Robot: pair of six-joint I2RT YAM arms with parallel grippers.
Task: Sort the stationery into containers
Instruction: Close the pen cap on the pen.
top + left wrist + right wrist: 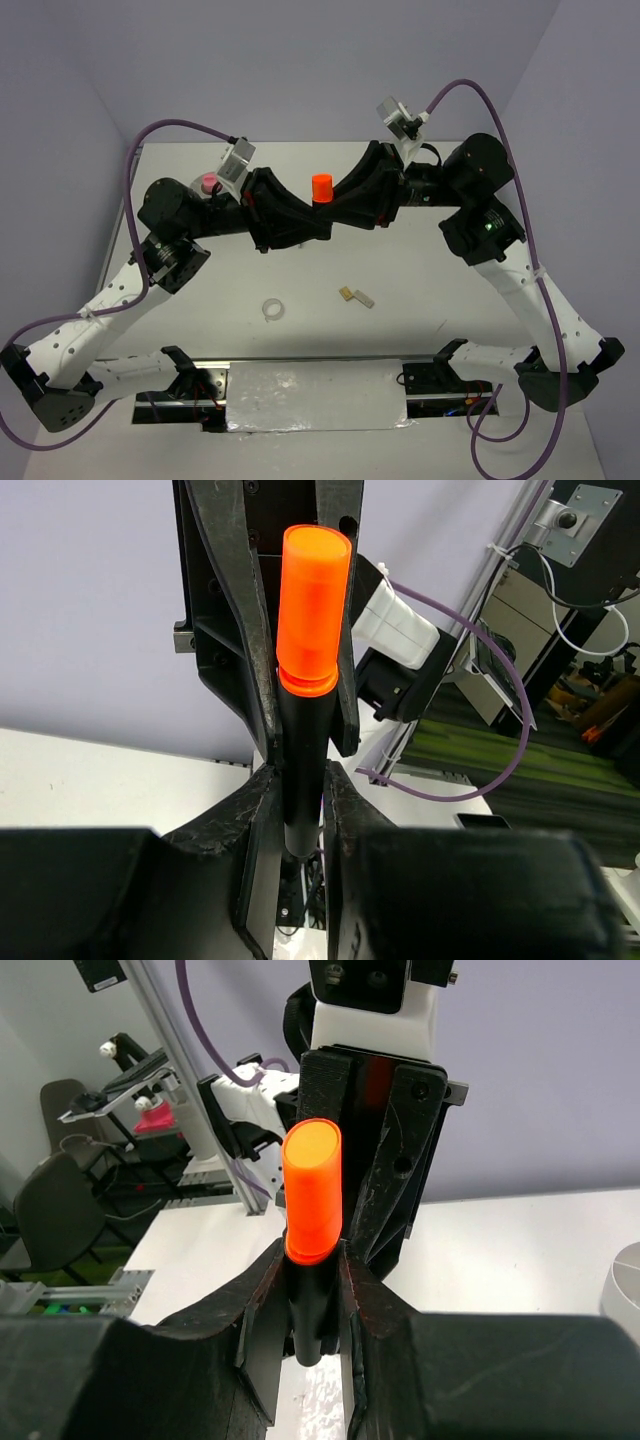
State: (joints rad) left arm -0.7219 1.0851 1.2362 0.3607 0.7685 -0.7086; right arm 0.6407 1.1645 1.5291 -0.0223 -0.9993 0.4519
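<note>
We judge this a handover: the orange-capped marker (322, 187) stands upright in mid-air, upper centre of the top view, above the counter (420, 270). The left tool (300, 810) and the right tool (312, 1295) are both clamped on its black barrel. Next, 1 tool must release, the other carry it.

A white table (420, 330) stands between lilac walls (300, 60), a dark chair (40, 1220) nearby
</note>
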